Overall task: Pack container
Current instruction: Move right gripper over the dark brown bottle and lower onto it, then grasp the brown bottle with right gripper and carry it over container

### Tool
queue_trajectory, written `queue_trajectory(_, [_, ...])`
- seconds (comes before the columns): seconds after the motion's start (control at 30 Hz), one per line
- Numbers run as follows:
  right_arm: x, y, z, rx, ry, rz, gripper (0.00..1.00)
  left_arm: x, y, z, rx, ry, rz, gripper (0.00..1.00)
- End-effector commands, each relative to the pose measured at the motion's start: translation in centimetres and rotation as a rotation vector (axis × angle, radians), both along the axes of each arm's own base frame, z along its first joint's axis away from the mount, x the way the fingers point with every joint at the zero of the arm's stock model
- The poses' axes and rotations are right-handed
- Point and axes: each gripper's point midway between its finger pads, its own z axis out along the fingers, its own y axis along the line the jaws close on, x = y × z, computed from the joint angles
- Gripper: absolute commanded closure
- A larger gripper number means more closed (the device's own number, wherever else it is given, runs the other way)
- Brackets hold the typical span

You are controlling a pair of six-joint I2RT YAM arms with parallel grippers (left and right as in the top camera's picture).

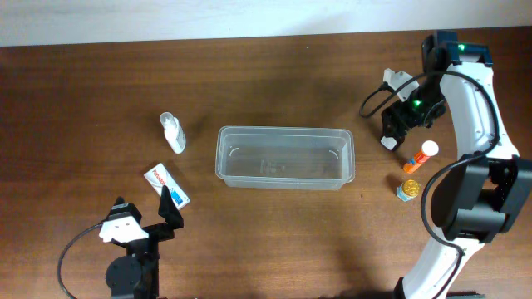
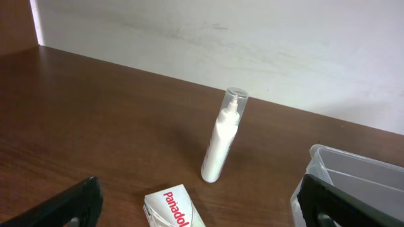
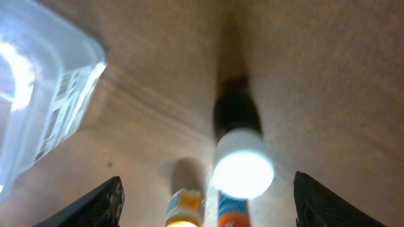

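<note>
Hovering w/ jaws spread, right gripper (image 3: 208, 198) sits over dark white-capped bottle, prob to grab it for container (image 1: 284, 129); left gripper (image 2: 201, 205) likewise spread

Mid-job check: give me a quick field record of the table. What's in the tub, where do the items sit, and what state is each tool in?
container: centre of table, nothing inside
left of container: white spray bottle; Panadol box
right of container: dark white-capped bottle; orange tube with white cap; small yellow-topped bottle
left tool: open, holding nothing, near the Panadol box
right tool: open, holding nothing, over the dark white-capped bottle
items packed: none
</note>
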Motion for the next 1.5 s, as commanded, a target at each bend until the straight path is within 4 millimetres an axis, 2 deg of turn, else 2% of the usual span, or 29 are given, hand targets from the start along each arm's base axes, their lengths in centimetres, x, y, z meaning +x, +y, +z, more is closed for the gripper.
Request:
queue_trajectory(0.0, [0.8, -1.0, -1.4, -0.037, 0.003, 0.034, 0.23, 0.0, -0.1, -0.3, 0.017, 0.008, -0.009, 0.01])
queue_trajectory(0.17, [1.5, -2.1, -2.2, -0.096, -0.004, 0.032, 0.23, 0.0, -0.1, -0.3, 0.017, 0.008, -0.009, 0.01])
queue_trajectory(0.4, [2.1, -2.0, -2.7, -0.088, -0.017, 0.032, 0.23, 0.0, -0.1, -0.3, 0.017, 0.008, -0.009, 0.01])
queue_trajectory(0.53, [1.8, -1.7, -3.5, -0.073, -0.004, 0.032, 0.25, 0.0, -0.1, -0.3, 0.017, 0.008, -0.009, 0.01])
queue_trajectory(0.7, [1.5, -1.6, -4.0, -0.068, 0.009, 0.033, 0.33, 0.0, -0.1, -0.3, 0.017, 0.008, -0.009, 0.01])
queue_trajectory(0.83, [1.2, -1.6, -4.4, -0.066, 0.019, 0.033, 0.33, 0.0, -0.1, -0.3, 0.017, 0.008, -0.009, 0.00])
queue_trajectory(1.07, [0.2, -1.2, -6.3, -0.050, 0.050, 0.034, 0.33, 0.0, -0.1, -0.3, 0.017, 0.008, -0.009, 0.00])
queue_trajectory(1.2, [0.3, -1.3, -6.4, -0.051, 0.046, 0.030, 0.39, 0.0, -0.1, -0.3, 0.017, 0.008, -0.009, 0.00])
queue_trajectory(1.47, [0.4, -1.2, -6.4, -0.051, 0.046, 0.013, 0.59, 0.0, -0.1, -0.3, 0.017, 0.008, -0.009, 0.01])
